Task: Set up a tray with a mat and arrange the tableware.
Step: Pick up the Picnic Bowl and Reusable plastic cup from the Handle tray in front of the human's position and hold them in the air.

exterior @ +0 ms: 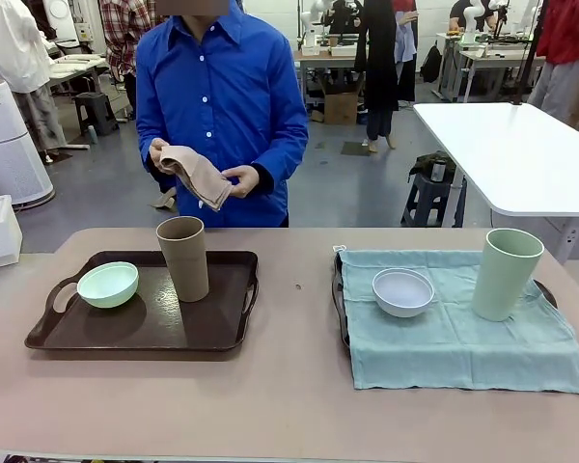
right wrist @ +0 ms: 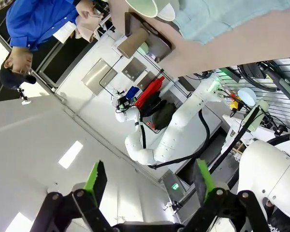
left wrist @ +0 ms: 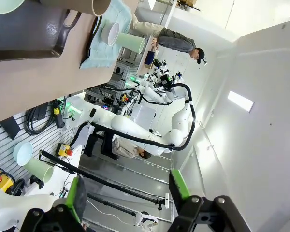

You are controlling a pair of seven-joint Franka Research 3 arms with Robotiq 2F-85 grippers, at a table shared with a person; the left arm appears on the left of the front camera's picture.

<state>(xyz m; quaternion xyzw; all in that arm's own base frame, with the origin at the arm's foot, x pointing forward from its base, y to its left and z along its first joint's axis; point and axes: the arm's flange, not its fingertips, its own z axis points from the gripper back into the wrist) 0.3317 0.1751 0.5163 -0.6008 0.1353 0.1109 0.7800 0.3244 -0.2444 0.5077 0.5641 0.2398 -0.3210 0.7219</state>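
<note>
**Nearest the robot:** the left tool [left wrist: 128, 200] and right tool [right wrist: 150, 186] are both well apart from the worktop [exterior: 270, 395]. Their green-padded fingers stand apart with nothing between them.

**Worktop, nine o'clock:** a dark brown plastic tray with loop handles [exterior: 203, 326] has no mat on it.
- The mint green round bowl [exterior: 108, 285] sits at its nine o'clock.
- The tan brown tall handleless cup [exterior: 183, 258] stands at its one o'clock, near the bowl but not touching it.

**Worktop, three o'clock:** a second dark tray [exterior: 339, 299] lies under a pale teal cloth mat [exterior: 454, 342].
- The pale grey-blue round bowl [exterior: 402, 291] stands on the mat at ten o'clock.
- The pale green tall handleless cup [exterior: 505, 274] stands at two o'clock, well apart from the bowl.

**Twelve o'clock, beyond the far edge:** a person in a blue shirt [exterior: 222, 87] holds a folded beige cloth [exterior: 195, 174].

**Handling, as judged:** the bowls and cups look rigid, smooth and light, and are probably slippery.
- A bowl is best pinched over its rim wall.
- A cup is best taken across its body below mid-height, because it is tall and may tip.
- The cloths are limp and will drape, so take them by a corner or edge.
</note>
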